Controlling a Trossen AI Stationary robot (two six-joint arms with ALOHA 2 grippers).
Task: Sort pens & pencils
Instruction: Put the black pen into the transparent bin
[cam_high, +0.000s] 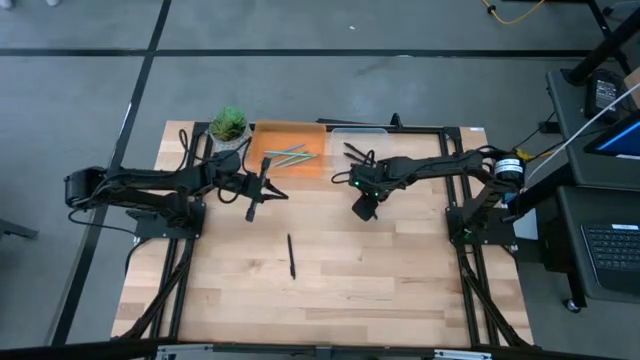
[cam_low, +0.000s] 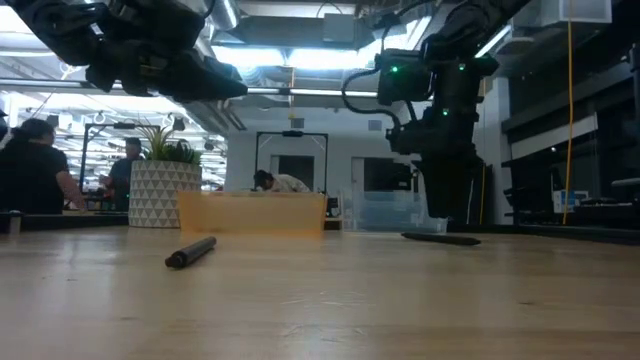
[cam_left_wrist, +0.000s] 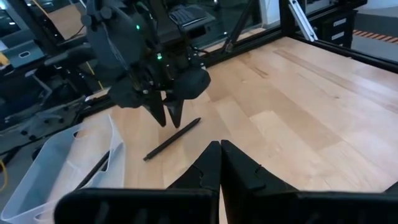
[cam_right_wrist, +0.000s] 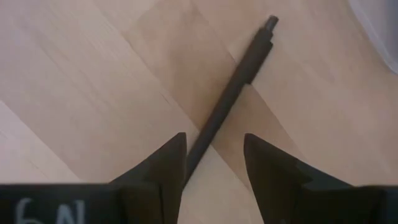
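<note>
Table (cam_high: 400, 280) of pale wood, framed by dark rails. Right pincer (cam_high: 364, 209) low over the far middle of the table, fingers spread, nothing pinched; in the right wrist view a black pen (cam_right_wrist: 233, 93) flat on the wood, running between the two spread fingertips (cam_right_wrist: 171, 155), apparently not touched by them. Same black pen seen from the left wrist view just beside a clear bin (cam_left_wrist: 56, 168), with the right pincer's tips right above it. Left pincer (cam_high: 252, 208) raised over the table's far left part, near an orange tray (cam_high: 262, 135), fingers pressed together, nothing between them. Second black pen (cam_high: 291, 256) alone near the middle of the table, well apart from both pincers; in the low view lying flat in the foreground. Light blue-grey pencils (cam_high: 290, 157) in the orange tray; dark pens (cam_high: 356, 153) in the clear bin just beside it. Potted plant (cam_high: 228, 127) at the far left corner. People (cam_low: 35, 165) seated in the room behind.
</note>
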